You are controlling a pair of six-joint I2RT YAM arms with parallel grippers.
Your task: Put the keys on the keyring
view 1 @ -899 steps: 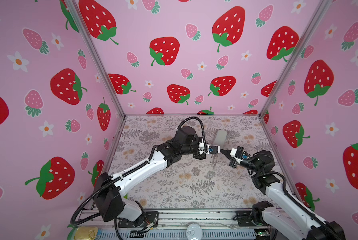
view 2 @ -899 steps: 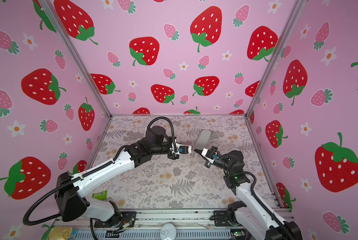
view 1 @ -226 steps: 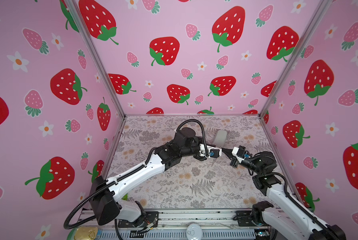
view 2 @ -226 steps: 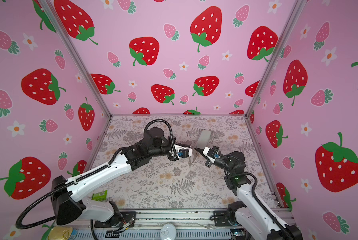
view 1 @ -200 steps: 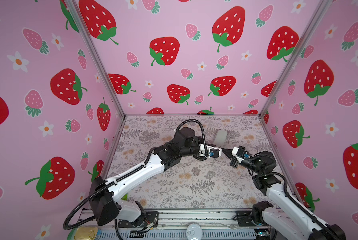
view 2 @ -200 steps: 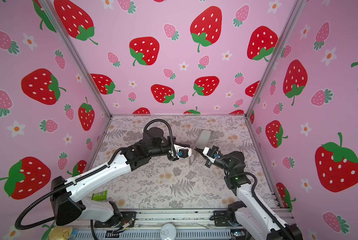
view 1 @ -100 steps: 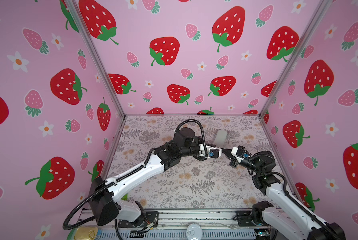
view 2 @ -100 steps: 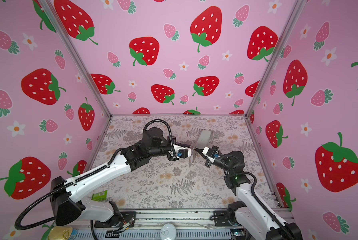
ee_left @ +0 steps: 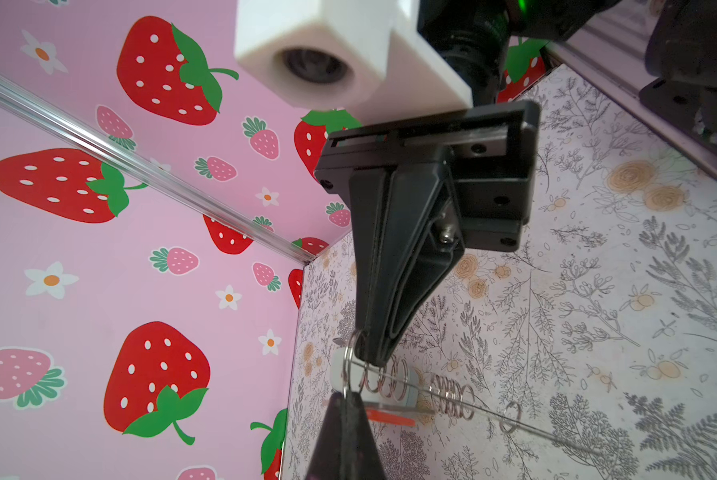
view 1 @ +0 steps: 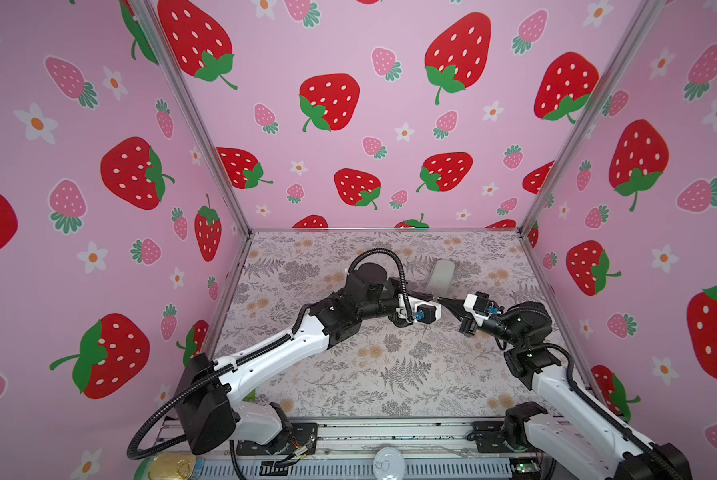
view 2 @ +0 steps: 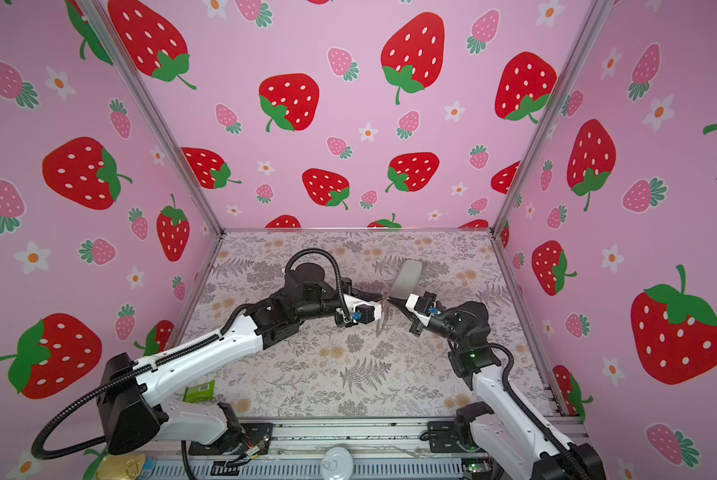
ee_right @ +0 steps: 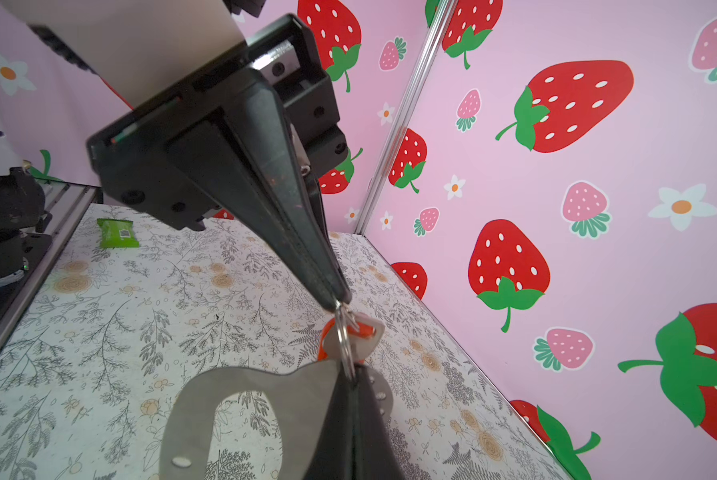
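Keys (ee_right: pixel 354 332) hung from the silver ring (ee_right: pixel 342 345) of the keyring (ee_right: pixel 307 386), in the narrow gap between the two claw tips, with the red tag showing just behind the ring. The ring was pinched from opposite sides. The left gripper (ee_right: pixel 339 300) had its jaws together on one edge and the right gripper (ee_right: pixel 352 384) had its jaws together on the opposite edge, tip facing tip. That two-sided hold most likely served to steady the ring, or to pry its coil, so the key could slide round. Whether the key was fully threaded could not be told. The grey strap hung below the claw tips, and the chain of small rings (ee_left: pixel 452 399) trailed away from them. Both arms were stretched inward and well above the table (view 2: pixel 348 374), wrists levelled so the fingers lay nearly horizontal and met in mid-air. A pale grey case (view 2: pixel 406 276) lay on the table beyond the claws, apart from them.
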